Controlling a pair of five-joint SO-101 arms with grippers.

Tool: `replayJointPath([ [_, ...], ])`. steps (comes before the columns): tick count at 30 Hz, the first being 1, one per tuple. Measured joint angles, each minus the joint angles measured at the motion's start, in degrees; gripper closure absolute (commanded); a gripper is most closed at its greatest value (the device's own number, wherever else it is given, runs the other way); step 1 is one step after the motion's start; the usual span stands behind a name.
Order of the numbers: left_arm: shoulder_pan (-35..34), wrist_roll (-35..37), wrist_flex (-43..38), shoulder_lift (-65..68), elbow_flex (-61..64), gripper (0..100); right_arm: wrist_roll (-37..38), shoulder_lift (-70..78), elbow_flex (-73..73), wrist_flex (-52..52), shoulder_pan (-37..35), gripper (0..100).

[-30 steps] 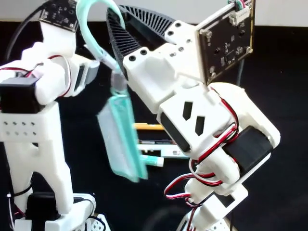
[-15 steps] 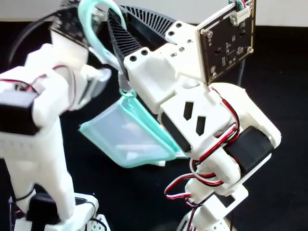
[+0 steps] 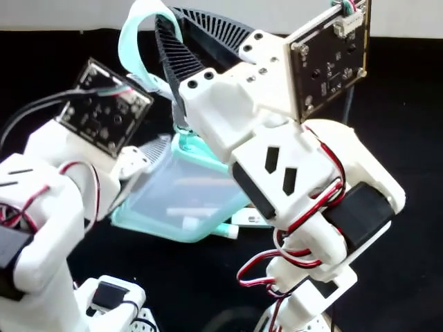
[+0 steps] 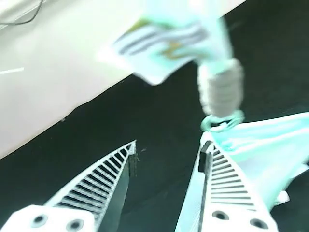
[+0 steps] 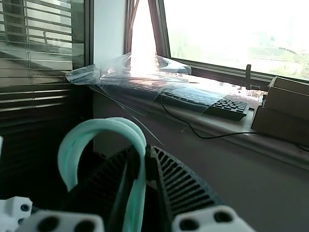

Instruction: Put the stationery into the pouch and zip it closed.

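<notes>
The translucent teal pouch hangs tilted above the black table by its teal strap. My right gripper is shut on that strap, seen up close as a loop pinched between the black fingers. My left gripper stands open beside the pouch's top corner; the corner lies against the outer side of one finger, with nothing in between. A zipper pull and a blurred label hang just above. A teal-tipped pen lies on the table under the pouch.
The right arm's white body takes up the middle and right of the high view and hides much of the table. The left arm stands at the left. A white item lies beside the pen.
The pouch has swung from hanging edge-on to lying tilted and broadside. The left arm has dropped lower and turned, its camera board now beside the pouch. The right arm has kept still.
</notes>
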Motion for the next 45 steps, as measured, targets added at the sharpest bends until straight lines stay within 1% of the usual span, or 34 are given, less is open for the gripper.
replayJointPath([
  [3, 1.3, 1.1, 0.0, 0.0, 0.3, 75, 0.0, 0.0, 0.0, 0.0, 0.0, 99.2],
  [8, 1.2, 1.7, 0.0, 0.0, 0.4, 75, 0.0, 0.0, -0.3, -1.5, 0.0, 99.2],
  [13, -2.1, 1.7, 0.0, 0.0, 0.4, 75, 0.0, 0.0, -0.3, -4.4, -0.3, 99.2],
  [20, -2.9, 5.6, 0.0, 0.0, 0.4, 75, 0.0, 0.0, -0.3, -5.0, -6.2, 99.2],
  [26, -3.0, 7.7, 0.0, 0.0, 0.4, 75, 0.0, 0.9, -0.3, -5.0, -6.6, 99.2],
  [33, -3.0, 13.0, 0.0, 0.0, 0.4, 75, 0.0, 4.4, -0.3, -5.0, -6.6, 99.2],
  [40, -3.0, 15.9, 0.1, -1.8, 1.0, 76, 0.0, 4.4, -0.3, -5.0, -6.6, 99.2],
  [42, -2.3, 16.4, 0.1, -3.6, 2.2, 76, 0.0, 4.4, -0.3, -5.4, -6.6, 99.2],
  [45, 0.6, 16.5, 0.1, -5.2, 6.5, 76, 0.0, 4.5, -0.3, -6.1, -6.2, 99.2],
])
